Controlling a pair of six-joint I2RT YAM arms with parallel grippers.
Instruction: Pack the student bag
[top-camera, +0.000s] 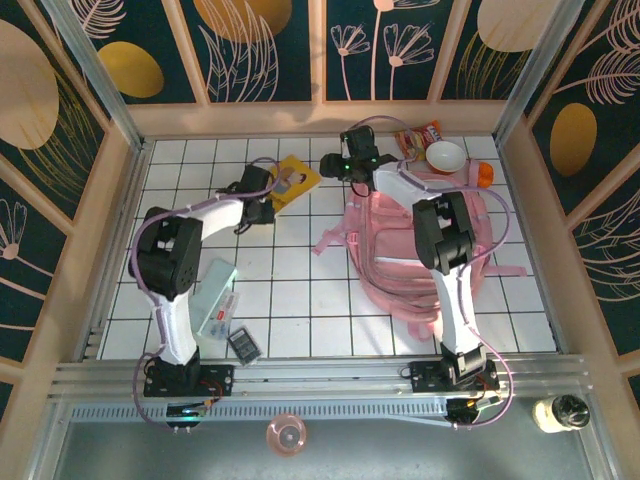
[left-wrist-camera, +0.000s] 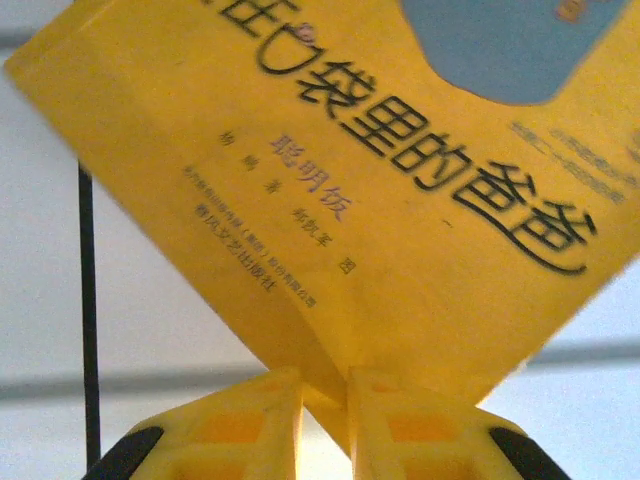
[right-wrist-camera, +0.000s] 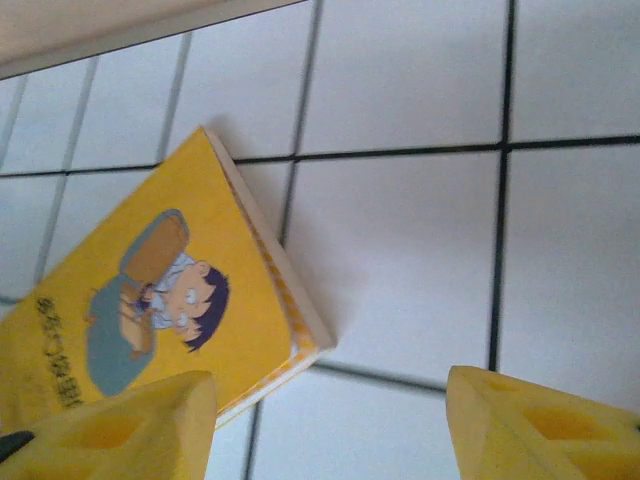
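The student bag (top-camera: 395, 262) lay flat on the right half of the white tiled table (top-camera: 300, 300), and the right arm reached over it toward the far side. To the left of the bag, past a few bare tiles, was a yellow book (top-camera: 293, 180), turned at an angle to the tile lines. The left gripper (left-wrist-camera: 325, 380) was closed on one corner of this book. The corner went in between its two yellow fingers (left-wrist-camera: 250, 425), and the rest of the cover stood out free beyond them. The right gripper (right-wrist-camera: 330, 390) hung just off the bag's far left corner, near the book, with its jaws wide apart and nothing between them. Below it I saw the book's long edge with the page block, and bare tiles beside that edge. Behind the bag, close to the back wall, were a snack packet (top-camera: 420, 135), a white bowl (top-camera: 446, 155) and something orange (top-camera: 484, 175). I could not tell whether the bowl touched the bag's far edge. Well to the left of the bag, toward the near side, lay a clear flat case (top-camera: 213, 285), a small red and white pack (top-camera: 222, 318) and a calculator (top-camera: 243, 345). Between these and the bag's left edge the tiles were bare, so there was open room. On the bag's right side a strap (top-camera: 508, 271) reached out toward the right wall.
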